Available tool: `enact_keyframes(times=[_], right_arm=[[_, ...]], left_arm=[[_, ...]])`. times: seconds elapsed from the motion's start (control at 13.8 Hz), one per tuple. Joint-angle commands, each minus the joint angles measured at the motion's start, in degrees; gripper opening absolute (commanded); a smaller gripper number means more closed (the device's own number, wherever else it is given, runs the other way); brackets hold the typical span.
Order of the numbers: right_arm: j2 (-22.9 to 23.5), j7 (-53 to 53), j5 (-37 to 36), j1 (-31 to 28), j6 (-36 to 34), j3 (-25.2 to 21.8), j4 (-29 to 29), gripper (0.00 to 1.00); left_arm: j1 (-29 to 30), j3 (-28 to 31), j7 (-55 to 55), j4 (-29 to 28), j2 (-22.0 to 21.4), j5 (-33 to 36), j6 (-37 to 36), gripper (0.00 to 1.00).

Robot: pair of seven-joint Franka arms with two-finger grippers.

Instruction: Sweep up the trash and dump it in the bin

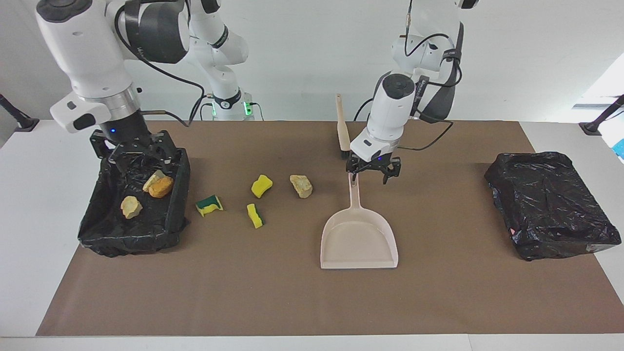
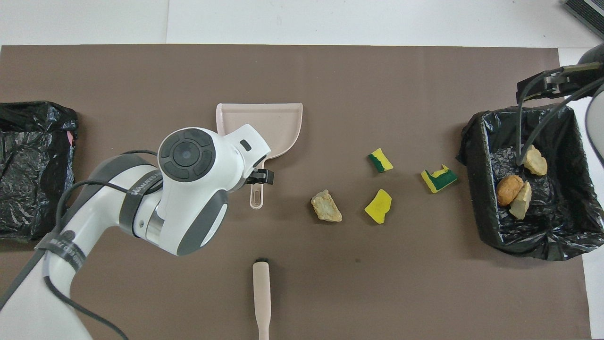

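Four pieces of trash lie on the brown mat (image 1: pixel 438 302): a beige lump (image 1: pixel 301 185), a yellow sponge bit (image 1: pixel 262 185) beside it, a second sponge bit (image 1: pixel 254 215) farther from the robots, and a green-and-yellow sponge bit (image 1: pixel 209 205) just beside the open bin (image 1: pixel 181 195). In that black-lined bin lie two beige lumps (image 1: pixel 131 206) and an orange-brown lump (image 1: pixel 161 186). The right gripper (image 1: pixel 138 155) hangs over the bin's rim, fingers spread. The left gripper (image 1: pixel 373 168), fingers spread, is over the dustpan (image 1: pixel 358 239) handle's end; the overhead view shows its dark fingers beside the arm, whose band lettering is unreadable. The brush (image 1: pixel 343 129) lies nearer the robots. A closed black bag-covered bin (image 1: pixel 551 204) sits toward the left arm's end.
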Motion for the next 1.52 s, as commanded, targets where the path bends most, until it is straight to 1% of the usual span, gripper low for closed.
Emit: enact_keyframes(times=[0.0, 0.29, 0.43, 0.58, 0.72, 0.87, 0.94, 1.01, 1.08, 1.16, 1.3, 1.44], right_arm=[[-6.1, -1.6, 0.6, -1.3, -0.9, -1.2, -7.9, 1.0], [-13.4, -1.9, 1.4, -4.7, -1.2, -0.4, -16.1, 1.0], [-17.9, -1.0, 2.5, -4.5, -0.7, -0.5, -21.8, 1.0], [-19.2, -0.8, 2.8, -4.5, -0.9, -0.5, -23.0, 1.0], [-19.3, 0.1, 2.9, -4.8, -1.8, -0.4, -23.0, 1.0], [-18.9, -0.2, 4.4, -4.9, -2.4, -0.5, -22.2, 1.0], [-18.5, -0.2, 4.4, -4.3, -2.6, -0.5, -21.2, 1.0], [-18.2, -0.2, 4.3, -4.2, -2.4, -0.4, -20.8, 1.0], [-18.2, -0.2, 4.3, -4.1, -2.4, -0.3, -20.8, 1.0], [-18.2, -0.2, 4.3, -4.0, -2.5, -0.3, -20.8, 1.0], [-18.2, -0.2, 4.3, -4.0, -2.5, -0.3, -20.8, 1.0], [-18.2, -0.2, 4.3, -4.1, -2.5, -0.3, -20.8, 1.0]], left_arm=[[-0.8, 1.0, -2.8, 1.0, 2.5, 0.8, 3.6, 1.0], [-1.0, 1.0, -3.7, 1.0, 3.7, 1.0, 4.6, 1.0], [-1.9, 1.0, -3.8, 1.3, 5.4, 1.0, 5.3, 1.0], [-2.0, 1.0, -3.8, 1.4, 5.8, 1.0, 5.4, 1.0], [-2.0, 1.0, -3.7, 1.5, 5.8, 1.0, 5.4, 0.92], [-2.0, 1.0, -3.5, 1.5, 5.8, 1.1, 5.4, 0.63], [-2.2, 1.0, -3.6, 1.6, 5.8, 1.2, 4.3, 0.46], [-2.2, 1.0, -3.6, 2.2, 5.9, 2.0, 4.0, 0.3], [-2.1, 1.0, -3.6, 2.6, 5.9, 2.8, 3.9, 0.16], [-2.0, 1.1, -3.6, 2.7, 5.9, 3.4, 3.9, 0.0], [-2.0, 1.2, -3.3, 3.4, 5.6, 7.7, 2.4, 0.0], [-1.5, 1.0, -1.9, 6.2, 4.5, 12.5, -4.4, 0.0]])
